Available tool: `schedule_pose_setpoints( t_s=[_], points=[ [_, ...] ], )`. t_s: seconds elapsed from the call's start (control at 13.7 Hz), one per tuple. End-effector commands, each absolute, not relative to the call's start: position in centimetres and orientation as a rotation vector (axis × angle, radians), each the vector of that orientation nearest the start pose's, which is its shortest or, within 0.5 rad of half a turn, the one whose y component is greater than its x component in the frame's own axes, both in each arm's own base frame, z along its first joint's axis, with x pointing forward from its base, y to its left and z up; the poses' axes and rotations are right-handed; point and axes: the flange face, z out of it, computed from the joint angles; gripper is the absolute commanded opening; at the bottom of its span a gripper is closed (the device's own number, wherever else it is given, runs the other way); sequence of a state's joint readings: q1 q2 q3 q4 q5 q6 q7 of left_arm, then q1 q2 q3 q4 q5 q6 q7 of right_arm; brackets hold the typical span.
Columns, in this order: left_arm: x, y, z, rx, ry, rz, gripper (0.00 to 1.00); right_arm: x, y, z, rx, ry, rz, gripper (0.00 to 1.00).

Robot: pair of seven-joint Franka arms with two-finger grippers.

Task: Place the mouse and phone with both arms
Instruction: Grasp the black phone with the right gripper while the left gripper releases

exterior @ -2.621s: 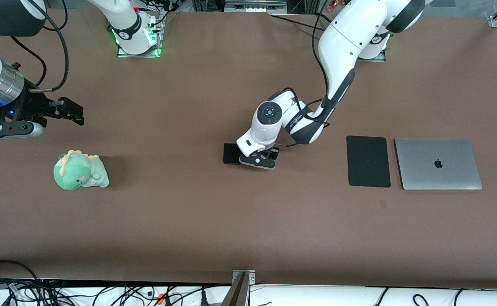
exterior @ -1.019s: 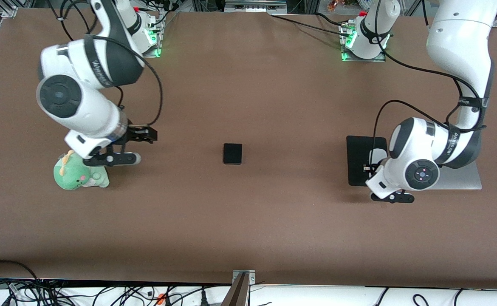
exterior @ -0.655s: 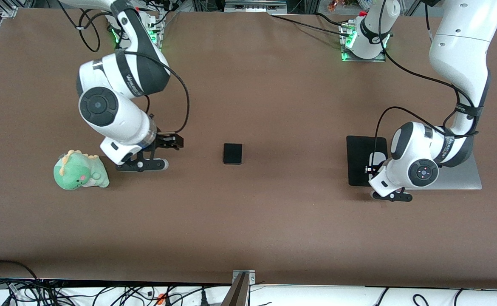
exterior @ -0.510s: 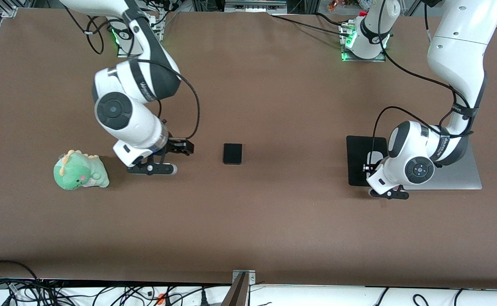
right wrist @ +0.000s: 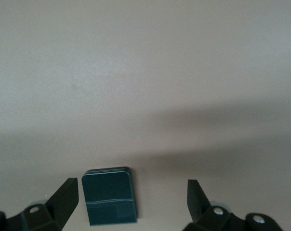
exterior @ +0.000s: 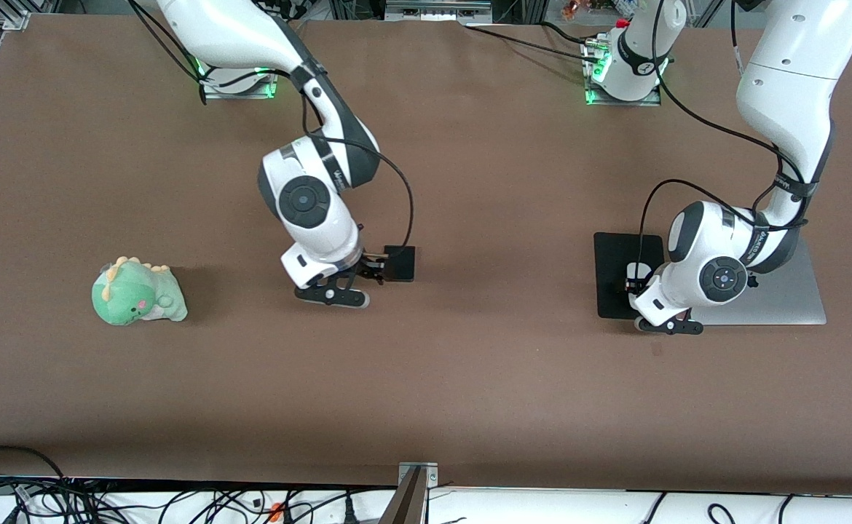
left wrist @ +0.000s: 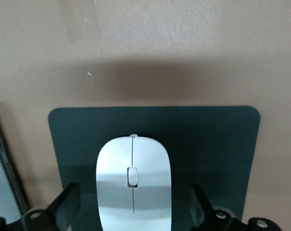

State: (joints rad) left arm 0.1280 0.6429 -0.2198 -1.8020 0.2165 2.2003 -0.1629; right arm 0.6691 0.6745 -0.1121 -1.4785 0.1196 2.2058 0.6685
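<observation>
My left gripper spread wide around mouse, which rests on mouse pad; lift straight up, no nudging. My right gripper spread over phone at table centre; centre fingers, then descend.

Brown table: phone, mouse pad, laptop, plush dinosaur.

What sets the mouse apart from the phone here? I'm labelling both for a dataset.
The mouse is white, glossy and oval; the phone is a dark flat rounded rectangle. The mouse lies on the mouse pad beside the laptop; the phone lies on the bare table. Shared: each rests under an open gripper, left gripper and right gripper, ungripped.
</observation>
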Motion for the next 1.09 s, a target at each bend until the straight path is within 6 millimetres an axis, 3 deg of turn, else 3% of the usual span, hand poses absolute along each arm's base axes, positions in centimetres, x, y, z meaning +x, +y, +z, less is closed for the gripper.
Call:
schedule_pose_setpoints(
  t_s=[0.0,0.44,0.66,0.8,1.02],
  points=[
    [63.2,-4.7,23.0,-3.065,0.102,0.240,1.00,59.1,42.0,26.4,-3.065,0.263,-0.088,1.00],
    [67.0,-7.2,37.1,-3.027,0.122,0.258,1.00,54.4,44.2,21.1,-3.054,0.156,-0.176,1.00],
    [67.1,-7.8,42.3,-3.010,0.164,0.317,1.00,53.4,44.7,19.7,-3.080,0.091,-0.196,1.00],
    [67.1,-7.3,45.6,-3.005,0.343,0.338,1.00,53.3,44.8,19.4,-3.092,0.055,-0.217,1.00],
    [66.3,-6.0,50.3,-3.002,0.387,0.294,1.00,52.7,45.3,17.7,-3.076,0.021,-0.260,1.00]
  ],
)
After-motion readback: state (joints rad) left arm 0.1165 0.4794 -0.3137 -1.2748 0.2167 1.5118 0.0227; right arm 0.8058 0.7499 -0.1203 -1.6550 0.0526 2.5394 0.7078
